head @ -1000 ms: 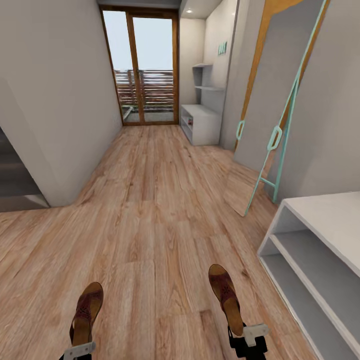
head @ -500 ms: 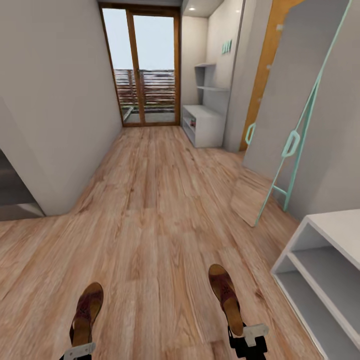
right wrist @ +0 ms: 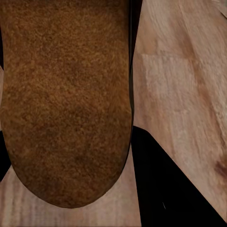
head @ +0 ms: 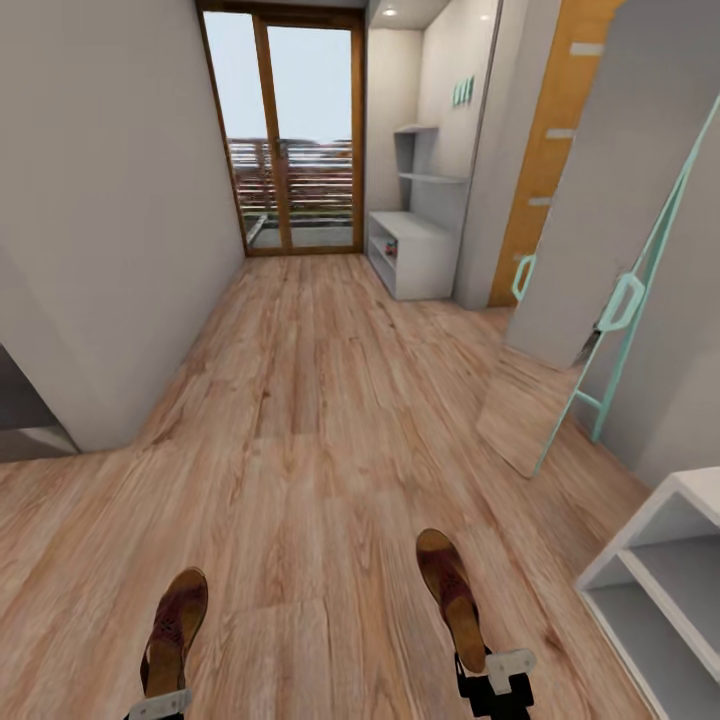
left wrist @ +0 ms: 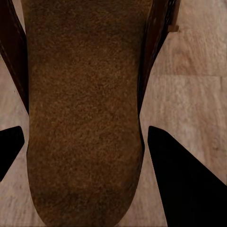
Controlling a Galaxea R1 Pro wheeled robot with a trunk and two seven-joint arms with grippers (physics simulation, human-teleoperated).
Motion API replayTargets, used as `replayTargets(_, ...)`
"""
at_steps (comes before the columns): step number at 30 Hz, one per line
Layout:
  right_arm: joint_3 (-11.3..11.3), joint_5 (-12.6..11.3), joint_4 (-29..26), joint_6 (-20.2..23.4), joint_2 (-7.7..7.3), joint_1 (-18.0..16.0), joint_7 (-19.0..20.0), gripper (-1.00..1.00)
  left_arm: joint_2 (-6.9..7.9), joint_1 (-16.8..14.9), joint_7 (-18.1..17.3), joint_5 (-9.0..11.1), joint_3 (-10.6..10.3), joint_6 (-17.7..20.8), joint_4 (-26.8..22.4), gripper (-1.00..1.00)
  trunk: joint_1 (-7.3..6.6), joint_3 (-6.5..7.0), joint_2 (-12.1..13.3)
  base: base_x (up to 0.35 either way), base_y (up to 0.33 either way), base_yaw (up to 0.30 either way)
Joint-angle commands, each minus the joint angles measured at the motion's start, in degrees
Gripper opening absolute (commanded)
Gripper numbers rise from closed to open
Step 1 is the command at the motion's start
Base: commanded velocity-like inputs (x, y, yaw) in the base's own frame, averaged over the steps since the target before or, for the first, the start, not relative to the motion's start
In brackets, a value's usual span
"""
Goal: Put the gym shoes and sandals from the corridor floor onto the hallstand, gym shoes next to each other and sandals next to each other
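Observation:
Two brown sandals are held above the corridor floor (head: 300, 420), one in each hand. My left gripper (head: 158, 704) is shut on the heel of the left sandal (head: 176, 628), whose tan footbed (left wrist: 85, 109) sits between the black fingers (left wrist: 187, 189). My right gripper (head: 496, 674) is shut on the right sandal (head: 450, 592), its footbed (right wrist: 66, 94) lying beside a dark finger (right wrist: 165, 189). The hallstand (head: 412, 250), pale grey with stepped upper shelves, stands far down the corridor on the right. The gym shoes are just visible on the hallstand's lower shelf.
A low white shelf bench (head: 665, 560) sits close at the right. A teal-framed mirror (head: 600, 300) leans on the right wall beside an orange door (head: 545, 160). Glass doors (head: 290, 140) close the far end. A grey wall (head: 110, 220) runs along the left.
The whole view has shifted: the low white bench slid toward the right edge and the hallstand looks slightly nearer. Both sandals stay in the grippers as before.

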Motion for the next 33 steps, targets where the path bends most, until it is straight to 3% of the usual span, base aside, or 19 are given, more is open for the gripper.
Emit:
replayTargets(1, 0.43, 0.07, 0.05, -0.06, 0.01, -0.03, -0.54, -1.00, -0.04, -0.07, -0.31, -0.69, 0.52, -0.23, 0.03, -1.00, 0.02, -0.04, -0.02, 0.334, 0.114, 0.000)
replayTargets(33, 0.43, 0.07, 0.05, -0.07, 0.07, -0.01, -0.62, -1.00, -0.04, -0.08, -0.29, -0.70, 0.56, -0.27, 0.10, -1.00, 0.02, -0.04, -0.02, 0.334, 0.086, 0.000)
